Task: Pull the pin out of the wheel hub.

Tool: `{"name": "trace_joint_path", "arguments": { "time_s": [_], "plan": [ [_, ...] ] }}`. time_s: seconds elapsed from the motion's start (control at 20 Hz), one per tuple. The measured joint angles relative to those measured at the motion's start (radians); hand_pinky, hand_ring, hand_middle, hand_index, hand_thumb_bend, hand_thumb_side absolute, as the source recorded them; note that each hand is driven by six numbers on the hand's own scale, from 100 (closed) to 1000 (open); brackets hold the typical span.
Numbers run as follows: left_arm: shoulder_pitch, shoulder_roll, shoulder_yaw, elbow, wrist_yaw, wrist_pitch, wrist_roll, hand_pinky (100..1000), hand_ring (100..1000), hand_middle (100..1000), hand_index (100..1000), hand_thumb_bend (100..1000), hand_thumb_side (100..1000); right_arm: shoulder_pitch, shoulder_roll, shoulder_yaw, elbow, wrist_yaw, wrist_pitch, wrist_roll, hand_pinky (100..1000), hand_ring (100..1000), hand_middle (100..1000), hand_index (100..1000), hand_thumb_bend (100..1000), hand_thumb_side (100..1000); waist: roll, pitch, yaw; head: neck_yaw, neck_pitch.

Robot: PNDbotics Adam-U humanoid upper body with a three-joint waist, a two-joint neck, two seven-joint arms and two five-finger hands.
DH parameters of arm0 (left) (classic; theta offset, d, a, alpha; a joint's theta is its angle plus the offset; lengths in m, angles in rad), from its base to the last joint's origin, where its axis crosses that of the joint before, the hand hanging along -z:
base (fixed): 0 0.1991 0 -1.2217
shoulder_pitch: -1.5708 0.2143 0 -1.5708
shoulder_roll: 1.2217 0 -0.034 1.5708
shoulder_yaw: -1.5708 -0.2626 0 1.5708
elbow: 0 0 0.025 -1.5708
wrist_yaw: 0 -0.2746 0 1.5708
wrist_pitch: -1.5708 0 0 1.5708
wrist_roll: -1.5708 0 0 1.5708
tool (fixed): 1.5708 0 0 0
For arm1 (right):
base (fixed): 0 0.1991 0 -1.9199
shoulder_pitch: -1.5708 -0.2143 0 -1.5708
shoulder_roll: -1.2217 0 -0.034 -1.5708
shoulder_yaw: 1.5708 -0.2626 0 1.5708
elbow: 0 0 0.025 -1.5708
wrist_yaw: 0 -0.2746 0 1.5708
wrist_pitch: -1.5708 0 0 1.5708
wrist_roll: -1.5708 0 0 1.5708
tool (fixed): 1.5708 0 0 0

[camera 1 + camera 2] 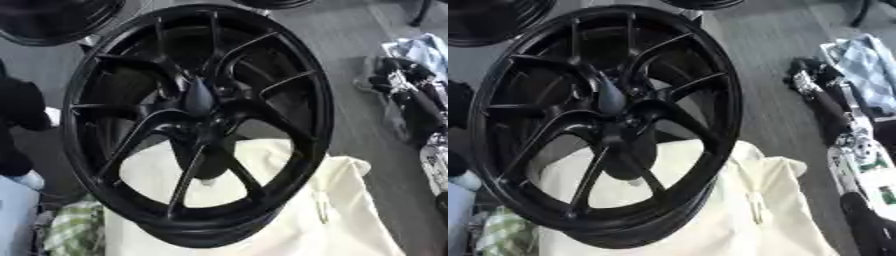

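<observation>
Wheel hub point(203, 131): black, tilted, stood on cream cloth point(346, 210).
Pin point(199, 96): dark tapered piece seen at hub centre, apparently not yet pulled.
Hands: neither identifiable; finger state cannot be told.

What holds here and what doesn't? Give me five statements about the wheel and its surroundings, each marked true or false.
1. The wheel is black. True.
2. The wheel lies flat on its face. False: it stands tilted on its rim.
3. A cream cloth lies under the wheel. True.
4. The wheel's face is a solid disc. False: it has thin spokes with open gaps that show the cloth behind.
5. Another dark wheel shows at the upper left. True.
</observation>
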Motion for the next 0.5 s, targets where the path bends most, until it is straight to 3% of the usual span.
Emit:
{"name": "trace_joint_path", "arguments": {
  "time_s": [0.05, 0.1, 0.15, 0.2, 0.3, 0.5],
  "plan": [
    [0.010, -0.007, 0.003, 0.011, -0.005, 0.000, 0.000, 838, 765, 672, 717, 100, 164, 0.002, 0.000, 0.000, 0.000, 0.000, 0.000, -0.001, 821, 714, 641, 740, 204, 432, 0.000, 0.000, 0.001, -0.001, 0.000],
    [0.019, -0.016, 0.008, 0.023, -0.012, -0.001, 0.000, 847, 777, 696, 788, 100, 303, 0.002, 0.000, 0.000, 0.000, 0.000, 0.000, -0.002, 821, 714, 641, 740, 203, 432, 0.000, 0.000, 0.001, -0.001, 0.000],
    [0.026, -0.024, 0.012, 0.032, -0.018, -0.004, -0.003, 852, 784, 708, 817, 100, 402, 0.003, 0.000, 0.000, 0.000, 0.000, 0.000, -0.003, 821, 714, 641, 741, 203, 432, 0.000, 0.000, 0.003, -0.001, 0.000],
    [0.033, -0.033, 0.017, 0.042, -0.024, -0.007, -0.006, 858, 792, 726, 848, 173, 613, 0.003, 0.000, -0.001, 0.000, -0.001, 0.000, -0.003, 821, 714, 641, 741, 202, 432, 0.000, 0.000, 0.004, -0.002, 0.000],
    [0.044, -0.047, 0.025, 0.057, -0.033, -0.014, -0.013, 863, 804, 744, 873, 276, 764, 0.003, 0.000, -0.002, 0.000, -0.002, 0.001, -0.004, 821, 714, 641, 741, 202, 433, 0.000, 0.000, 0.005, -0.004, 0.000],
    [0.053, -0.067, 0.030, 0.069, -0.046, -0.033, -0.031, 862, 807, 749, 878, 301, 806, 0.003, 0.000, -0.003, 0.000, -0.003, 0.002, -0.004, 822, 715, 642, 741, 200, 434, -0.001, 0.000, 0.005, -0.004, 0.000]
  ]
}}
